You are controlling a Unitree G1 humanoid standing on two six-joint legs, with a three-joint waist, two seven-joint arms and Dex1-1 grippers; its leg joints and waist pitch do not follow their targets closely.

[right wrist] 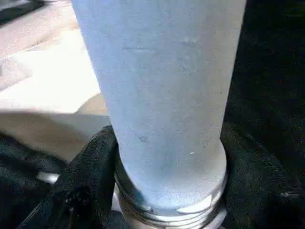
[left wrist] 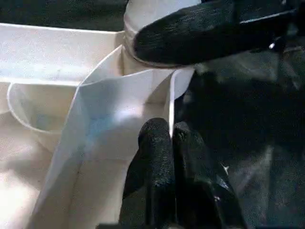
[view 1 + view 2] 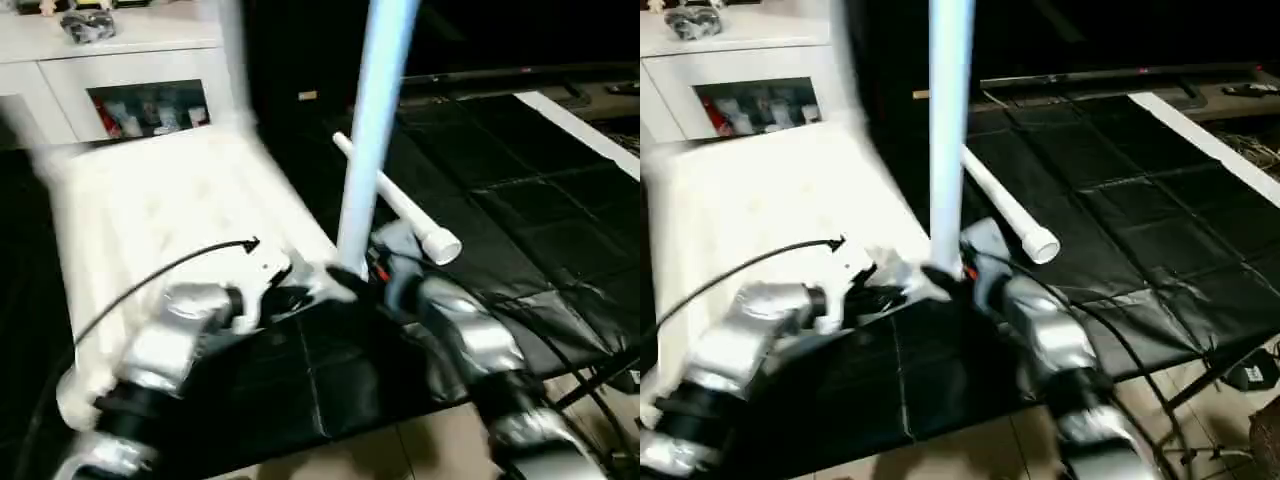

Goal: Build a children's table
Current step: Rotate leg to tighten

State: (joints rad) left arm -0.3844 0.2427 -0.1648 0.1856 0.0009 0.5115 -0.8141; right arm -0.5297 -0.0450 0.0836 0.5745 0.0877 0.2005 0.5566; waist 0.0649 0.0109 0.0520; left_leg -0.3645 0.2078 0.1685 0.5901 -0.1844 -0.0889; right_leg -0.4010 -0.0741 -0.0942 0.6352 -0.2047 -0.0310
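Note:
The children's table top (image 3: 150,210) lies upside down on the left of a black mat, its ribbed underside facing up. One white leg (image 3: 375,120) stands upright at the top's near right corner. My right gripper (image 3: 350,280) is shut on that leg's base, and its fingers (image 1: 90,162) wrap the leg (image 1: 162,95) just above a ringed collar. My left gripper (image 2: 171,143) is shut on the thin rim (image 2: 170,105) of the top beside that corner socket. A second leg (image 3: 400,205) lies loose on the mat behind the upright one.
A white cabinet (image 3: 120,70) with a glass-fronted shelf stands behind the table top. The black mat (image 3: 480,180) stretches to the right, with a white strip (image 3: 580,125) along its far right. A black cable (image 3: 130,285) arcs over my left forearm.

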